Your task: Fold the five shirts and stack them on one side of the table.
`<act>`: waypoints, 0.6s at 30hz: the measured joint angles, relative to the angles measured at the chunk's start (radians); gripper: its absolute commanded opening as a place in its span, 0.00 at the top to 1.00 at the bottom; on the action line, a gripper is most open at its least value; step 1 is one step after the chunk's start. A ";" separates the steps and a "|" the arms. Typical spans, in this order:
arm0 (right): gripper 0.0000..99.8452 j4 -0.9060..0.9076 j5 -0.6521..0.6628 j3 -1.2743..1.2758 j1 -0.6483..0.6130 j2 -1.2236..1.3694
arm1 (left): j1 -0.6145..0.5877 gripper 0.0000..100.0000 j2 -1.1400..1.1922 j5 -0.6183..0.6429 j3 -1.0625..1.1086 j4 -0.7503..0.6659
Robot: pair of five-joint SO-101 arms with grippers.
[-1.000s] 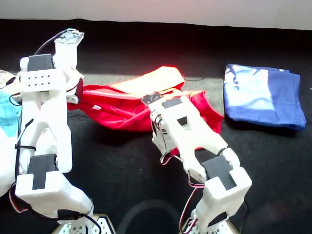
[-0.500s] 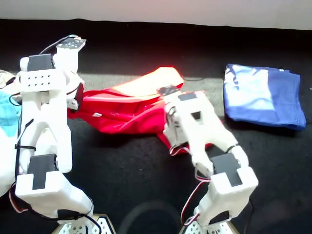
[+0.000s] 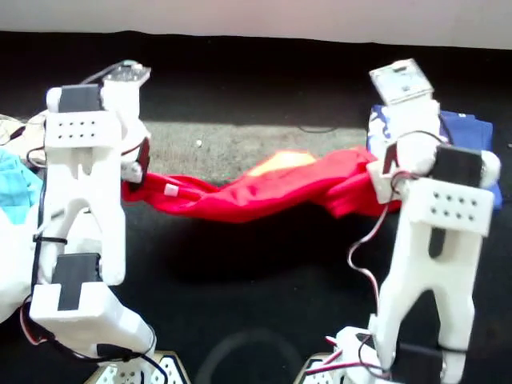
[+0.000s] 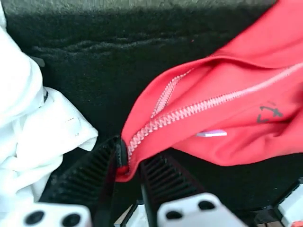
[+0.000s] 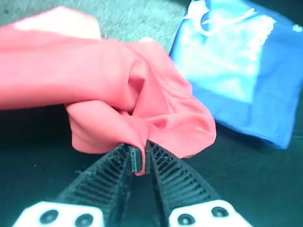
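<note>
A red shirt (image 3: 272,190) hangs stretched in a band above the black table between the two arms. My left gripper (image 4: 128,158) is shut on its hem, where a white stitched seam (image 4: 189,113) ends. My right gripper (image 5: 138,156) is shut on a bunched fold of the red shirt (image 5: 118,99) at the other end. In the high view the left gripper (image 3: 136,178) holds the shirt's left end and the right gripper (image 3: 378,178) holds its right end. A folded blue shirt (image 3: 472,152) lies flat at the table's right, partly behind the right arm (image 3: 436,232).
White cloth (image 4: 28,127) lies piled close to the left gripper. A teal garment (image 3: 14,182) and more white cloth (image 3: 10,264) sit at the table's left edge. The left arm (image 3: 80,216) stands tall at front left. Dark table (image 3: 256,272) lies between the arms.
The right arm swung from the table's middle to the right, pulling the red shirt's end with it. The shirt went from a crumpled heap to a taut band off the table.
</note>
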 measured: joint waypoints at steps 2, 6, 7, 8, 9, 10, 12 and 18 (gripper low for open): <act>0.99 -0.055 0.006 0.000 0.034 -0.054 | 0.006 0.99 -0.023 0.038 -0.103 0.015; 0.99 -0.138 0.012 -0.002 0.098 -0.095 | -0.011 0.99 -0.089 0.060 -0.210 0.021; 0.99 -0.144 0.014 0.009 0.110 -0.098 | -0.015 0.99 -0.101 0.061 -0.210 0.023; 0.99 -0.147 0.014 0.029 0.120 -0.101 | -0.020 0.99 -0.110 0.061 -0.206 0.023; 0.99 -0.147 0.014 0.055 0.126 -0.101 | -0.021 0.99 -0.118 0.061 -0.187 0.025; 0.99 -0.147 0.014 0.087 0.127 -0.101 | -0.021 0.99 -0.121 0.061 -0.157 0.025; 0.99 -0.140 0.014 0.160 0.127 -0.101 | -0.023 0.99 -0.123 0.061 -0.077 0.025; 0.99 -0.005 0.087 0.327 0.072 -0.104 | -0.023 0.99 -0.123 0.057 0.164 0.000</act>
